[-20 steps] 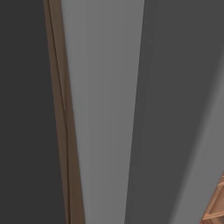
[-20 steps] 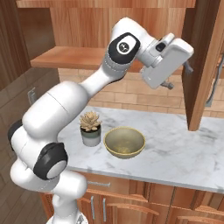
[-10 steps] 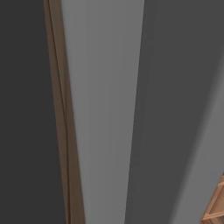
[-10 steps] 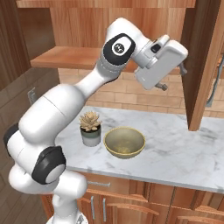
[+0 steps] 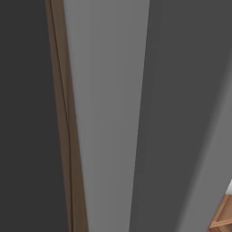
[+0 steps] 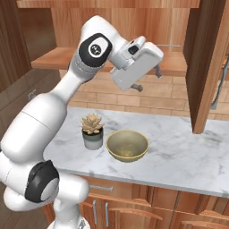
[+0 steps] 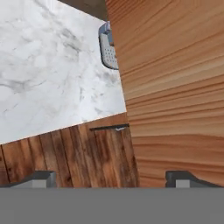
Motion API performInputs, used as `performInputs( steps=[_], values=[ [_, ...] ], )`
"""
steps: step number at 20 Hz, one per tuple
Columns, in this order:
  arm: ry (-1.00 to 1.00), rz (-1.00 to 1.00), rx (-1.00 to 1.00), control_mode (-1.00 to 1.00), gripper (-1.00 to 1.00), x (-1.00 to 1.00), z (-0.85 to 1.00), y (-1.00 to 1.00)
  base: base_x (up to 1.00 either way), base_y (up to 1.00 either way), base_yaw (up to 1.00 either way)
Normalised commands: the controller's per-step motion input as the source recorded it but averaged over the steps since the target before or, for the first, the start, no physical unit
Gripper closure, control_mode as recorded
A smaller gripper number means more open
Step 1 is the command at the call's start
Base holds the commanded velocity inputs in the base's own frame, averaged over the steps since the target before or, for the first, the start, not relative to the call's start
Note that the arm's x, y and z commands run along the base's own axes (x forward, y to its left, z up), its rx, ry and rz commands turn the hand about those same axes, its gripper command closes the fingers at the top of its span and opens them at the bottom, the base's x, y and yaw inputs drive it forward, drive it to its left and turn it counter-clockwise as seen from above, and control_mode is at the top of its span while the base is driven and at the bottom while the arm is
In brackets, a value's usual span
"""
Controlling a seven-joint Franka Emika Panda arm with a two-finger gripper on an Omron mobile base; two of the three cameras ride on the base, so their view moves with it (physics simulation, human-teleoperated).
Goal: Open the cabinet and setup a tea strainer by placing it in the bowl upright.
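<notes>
End effector [image 6: 150, 80], fingers spread and empty, has been swung away from the opened cabinet door [image 6: 206, 62]; bowl [image 6: 127, 145] waits below on the table [image 6: 188, 156].

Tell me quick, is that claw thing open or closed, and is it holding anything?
Gripper: open, holding nothing. Its two fingertips stand far apart in the hand view, with the wooden cabinet door, marble counter and lower cabinet front ahead of them.

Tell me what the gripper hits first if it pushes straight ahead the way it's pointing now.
Probably the open cabinet door: its wood panel lies ahead of the open gripper, with the marble counter farther off. Depth is hard to judge, so this is a best guess.
</notes>
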Motion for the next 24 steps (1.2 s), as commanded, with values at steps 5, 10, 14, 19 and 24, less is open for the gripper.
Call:
performInputs(
  steps=[5,10,14,19,24],
  values=[
    [0.0,0.31,0.12,-1.0,-1.0,0.18,0.01,0.46,0.0,0.0,0.0],
    [0.0,0.44,0.07,-1.0,-1.0,0.28,0.06,0.48,0.0,0.0,0.0],
    [-0.01,0.4,0.0,-1.0,-1.0,0.2,0.0,0.49,0.0,0.0,0.0],
    [-0.09,0.3,0.0,-1.0,-1.0,0.21,0.2,0.42,0.0,0.0,0.0],
    [-0.12,0.32,-0.16,-1.0,-1.0,0.4,0.0,0.39,0.0,0.0,0.0]
  ],
)
